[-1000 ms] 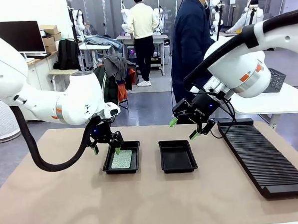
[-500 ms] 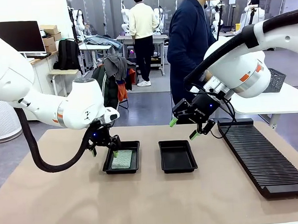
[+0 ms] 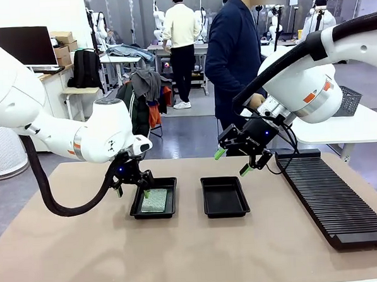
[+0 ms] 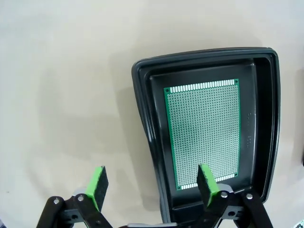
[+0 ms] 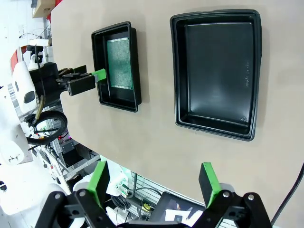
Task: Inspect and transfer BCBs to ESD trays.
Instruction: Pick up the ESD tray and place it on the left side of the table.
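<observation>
**BCB, a thin green perforated rectangular board point(image 4: 203, 128), already trayed**

It rests on the floor of a shallow black plastic ESD tray with a raised rim point(image 4: 146, 118), on the robot's left; the matching second tray point(image 5: 218, 71) beside it holds nothing. The left gripper point(image 4: 153, 187) hangs low, jaws spread wide and empty, one green pad point(image 4: 207, 184) over the board's near edge, the other outside the rim. The right gripper point(image 3: 232, 162) hovers higher, likewise wide and empty. Dropping straight down, the left gripper would likely strike the board's corner or straddle the rim, tipping the tray.
</observation>
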